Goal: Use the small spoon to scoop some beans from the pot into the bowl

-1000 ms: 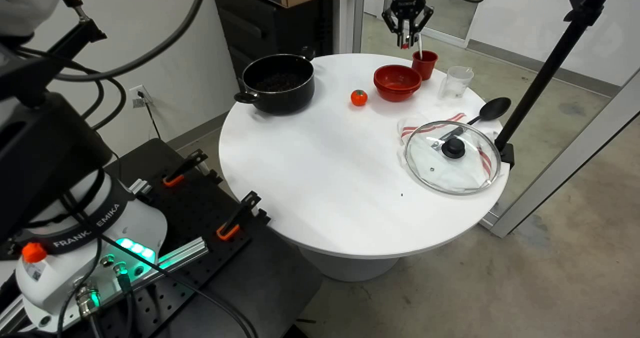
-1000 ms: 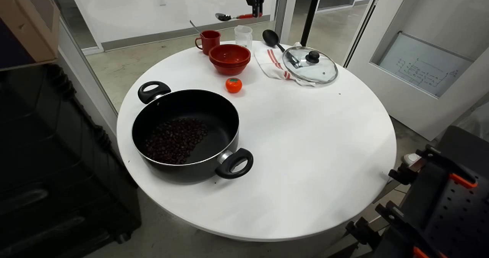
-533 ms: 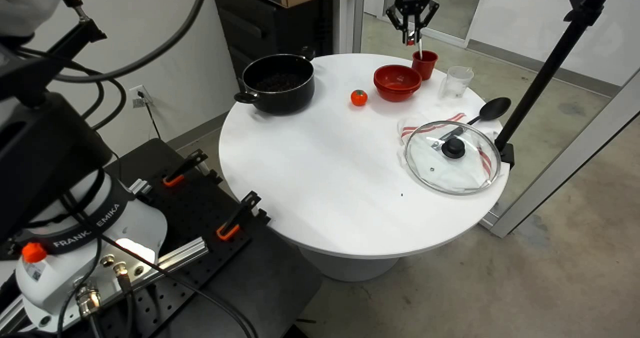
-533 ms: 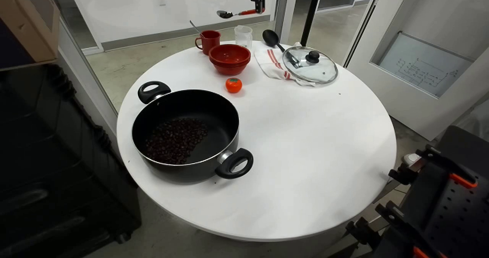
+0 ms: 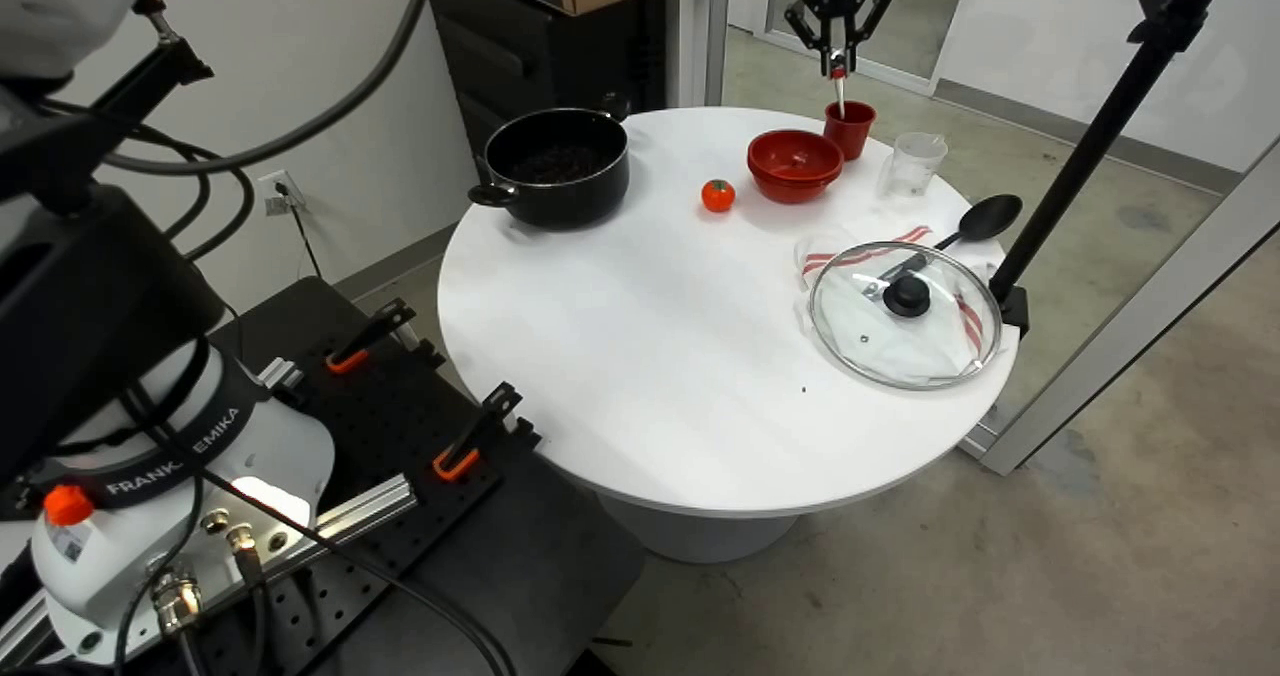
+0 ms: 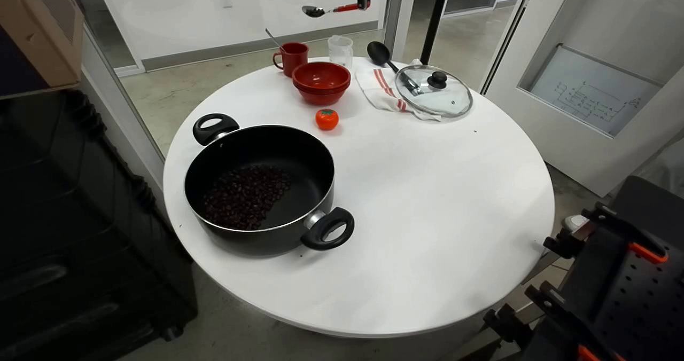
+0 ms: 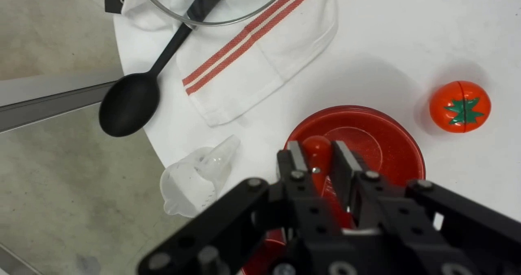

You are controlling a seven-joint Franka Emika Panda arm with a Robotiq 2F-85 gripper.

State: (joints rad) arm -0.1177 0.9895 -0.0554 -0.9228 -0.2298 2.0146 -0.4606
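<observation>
My gripper (image 5: 838, 64) is shut on the red handle of the small spoon (image 6: 347, 8). It hangs high over the table's far side, the spoon lying nearly level. The spoon's silvery-grey head points left in an exterior view; whether beans lie on it is too small to tell. From the wrist view, the handle's end shows between the fingers, over the red bowl (image 7: 401, 161), and the head is hidden. The bowl is stacked on another and shows no beans in its visible part. Dark beans (image 6: 243, 198) cover part of the floor of the black pot (image 6: 267, 143).
Beside the bowl stand a red mug (image 6: 295, 61) with a thin utensil and a clear measuring cup (image 6: 341, 51). An orange-red toy tomato (image 7: 460, 108) sits near the bowl. The glass lid (image 5: 860, 341) and a black ladle (image 7: 130, 104) rest on a striped towel (image 7: 244, 75).
My gripper has risen with the spoon in both exterior views and shifted slightly right in the first. Dark lumps seen on the spoon's head earlier no longer stand out. The pot and bowl have stayed put.
</observation>
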